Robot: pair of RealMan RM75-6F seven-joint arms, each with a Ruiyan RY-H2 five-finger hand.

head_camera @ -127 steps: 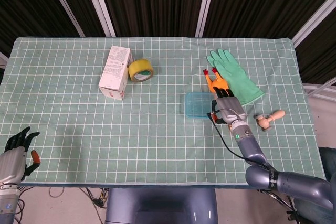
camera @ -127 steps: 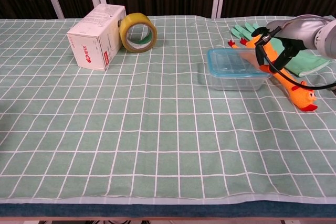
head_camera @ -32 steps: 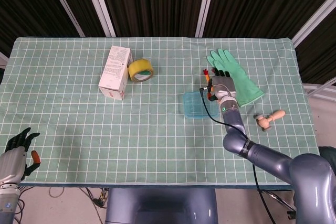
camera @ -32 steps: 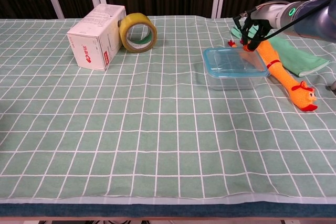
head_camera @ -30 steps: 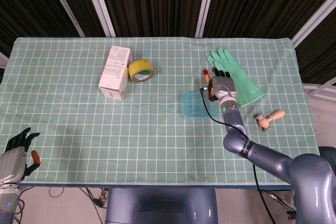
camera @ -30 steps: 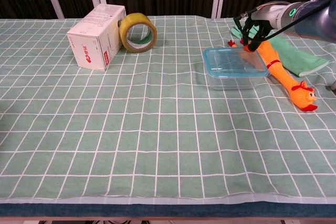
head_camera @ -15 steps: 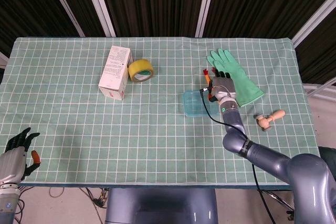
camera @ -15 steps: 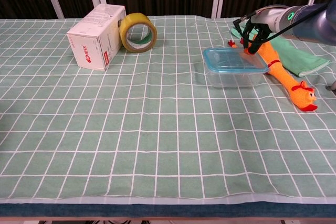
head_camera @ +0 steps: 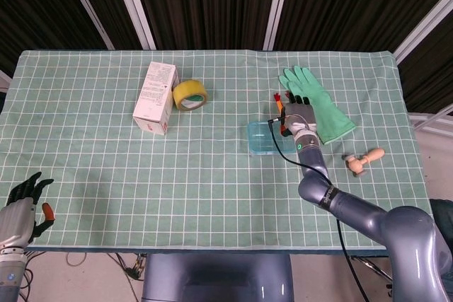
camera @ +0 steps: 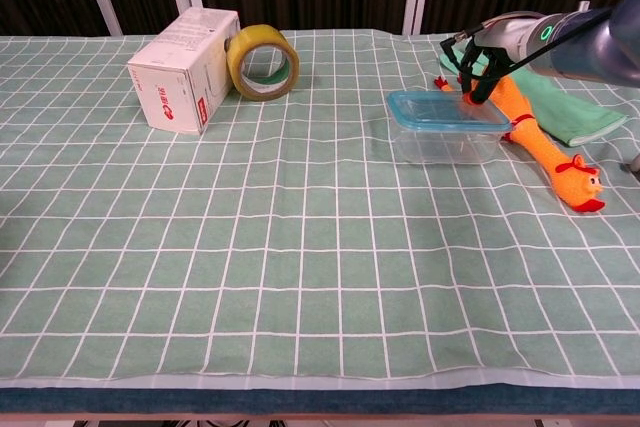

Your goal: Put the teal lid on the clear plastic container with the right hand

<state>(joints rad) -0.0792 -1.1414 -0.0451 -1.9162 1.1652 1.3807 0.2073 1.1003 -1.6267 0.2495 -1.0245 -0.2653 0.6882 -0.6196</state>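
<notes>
Your right hand (camera: pixel 478 72) pinches the teal lid (camera: pixel 447 110) — it still rests on the clear plastic container (camera: pixel 447 140).

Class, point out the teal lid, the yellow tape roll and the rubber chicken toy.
teal lid (camera: pixel 445 109): chest view, its flat top.
yellow tape roll (camera: pixel 264 63): chest view, its outer band.
rubber chicken toy (camera: pixel 545 150): chest view, its orange body.

white box (head_camera: pixel 156 97) beside yellow tape roll (head_camera: pixel 190 94) | green glove (head_camera: pixel 317 102) | orange rubber chicken (camera: pixel 545 142) | wooden peg (head_camera: pixel 364 160)
</notes>
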